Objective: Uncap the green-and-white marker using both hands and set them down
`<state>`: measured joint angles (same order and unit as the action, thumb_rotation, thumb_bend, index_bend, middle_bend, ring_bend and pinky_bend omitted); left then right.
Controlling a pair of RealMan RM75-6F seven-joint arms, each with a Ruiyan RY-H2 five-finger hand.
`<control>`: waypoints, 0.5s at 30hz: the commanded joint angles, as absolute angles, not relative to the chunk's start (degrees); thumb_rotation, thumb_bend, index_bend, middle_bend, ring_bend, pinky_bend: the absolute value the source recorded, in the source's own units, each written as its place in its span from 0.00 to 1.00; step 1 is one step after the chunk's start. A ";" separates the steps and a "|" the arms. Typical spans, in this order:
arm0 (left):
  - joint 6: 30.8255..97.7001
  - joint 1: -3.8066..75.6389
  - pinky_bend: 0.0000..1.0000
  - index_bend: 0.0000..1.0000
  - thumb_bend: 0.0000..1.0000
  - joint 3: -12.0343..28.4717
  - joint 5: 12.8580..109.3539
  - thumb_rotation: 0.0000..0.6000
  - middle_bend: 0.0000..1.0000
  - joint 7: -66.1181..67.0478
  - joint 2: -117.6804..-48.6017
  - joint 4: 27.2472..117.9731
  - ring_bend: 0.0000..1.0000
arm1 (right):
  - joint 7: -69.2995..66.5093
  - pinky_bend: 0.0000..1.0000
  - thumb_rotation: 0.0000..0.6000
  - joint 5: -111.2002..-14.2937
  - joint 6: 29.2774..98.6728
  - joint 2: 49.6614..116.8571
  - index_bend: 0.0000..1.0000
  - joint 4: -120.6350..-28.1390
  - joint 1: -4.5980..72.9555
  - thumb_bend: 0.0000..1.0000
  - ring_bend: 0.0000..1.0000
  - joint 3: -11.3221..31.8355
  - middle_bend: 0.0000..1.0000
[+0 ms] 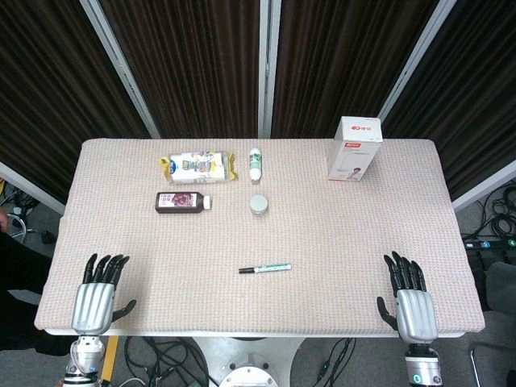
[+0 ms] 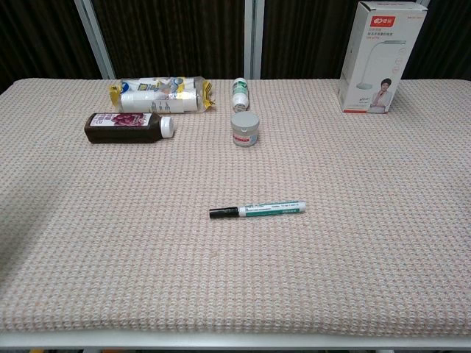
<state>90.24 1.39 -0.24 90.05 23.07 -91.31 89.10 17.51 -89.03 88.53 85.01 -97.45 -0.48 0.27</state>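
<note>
- We are looking at the green-and-white marker (image 1: 265,268) lying flat on the woven counter (image 1: 339,234), its black cap (image 2: 222,212) still fitted and pointing toward our left, its pale green-printed barrel running toward our right.
- The marker is sitting near the middle of the counter's front half, roughly midway between our two hands and well apart from both.
- We are keeping our left hand (image 1: 100,292) above the front left edge of the counter, fingers (image 1: 106,268) spread apart and stretched forward, holding nothing.
- We are keeping our right hand (image 1: 411,302) at the front right edge, fingers (image 1: 405,273) likewise apart and empty.
- Neither hand is appearing in the chest view.
- Behind the marker, a small round jar (image 1: 259,204) is standing, with a white bottle (image 1: 255,164), a dark bottle (image 1: 182,201) and a snack packet (image 1: 197,167) lying farther back.
- A tall white box (image 1: 355,149) is standing at the back right.
</note>
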 commanded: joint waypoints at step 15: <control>89.43 1.97 0.05 0.16 0.00 0.26 89.92 1.00 0.15 22.78 -91.16 89.98 0.12 | 16.74 0.00 1.00 -90.29 89.16 85.12 0.00 -98.63 0.23 0.26 0.00 1.44 0.01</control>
